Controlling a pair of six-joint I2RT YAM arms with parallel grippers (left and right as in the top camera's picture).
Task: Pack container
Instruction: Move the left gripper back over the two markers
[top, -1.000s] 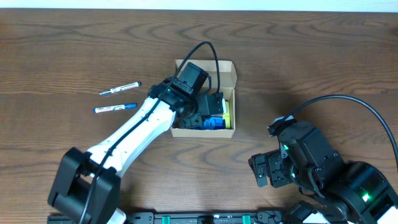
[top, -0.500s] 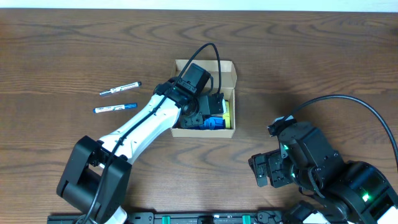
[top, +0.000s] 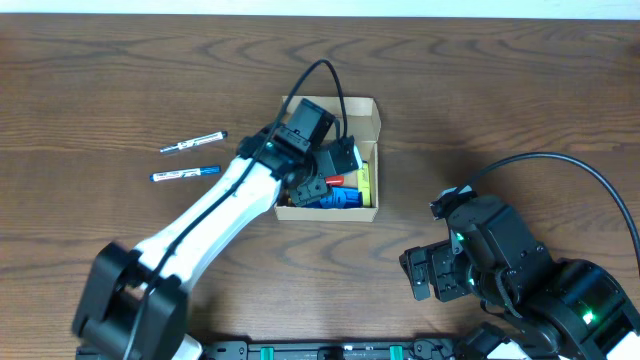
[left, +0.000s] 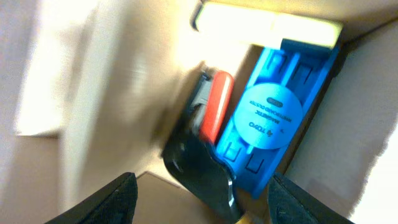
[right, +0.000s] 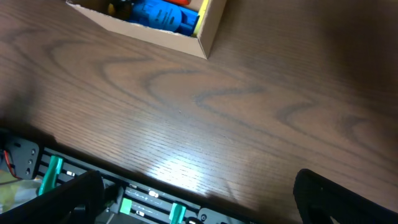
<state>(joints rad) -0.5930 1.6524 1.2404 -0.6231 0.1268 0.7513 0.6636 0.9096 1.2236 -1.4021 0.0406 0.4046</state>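
Near the middle of the worktop (top: 500, 90) sat the container (top: 362, 118), top uncovered, holding a blue case (left: 273, 118), a red marker (left: 214, 112) and a yellow item (left: 267, 25). Over these hung the left gripper (left: 202, 202), fingers apart and empty; it would do best to rise straight clear of the walls before reaching for the two markers (top: 193, 142) lying well to the left. The right gripper (right: 205, 199) hovered apart, fingers spread, empty.
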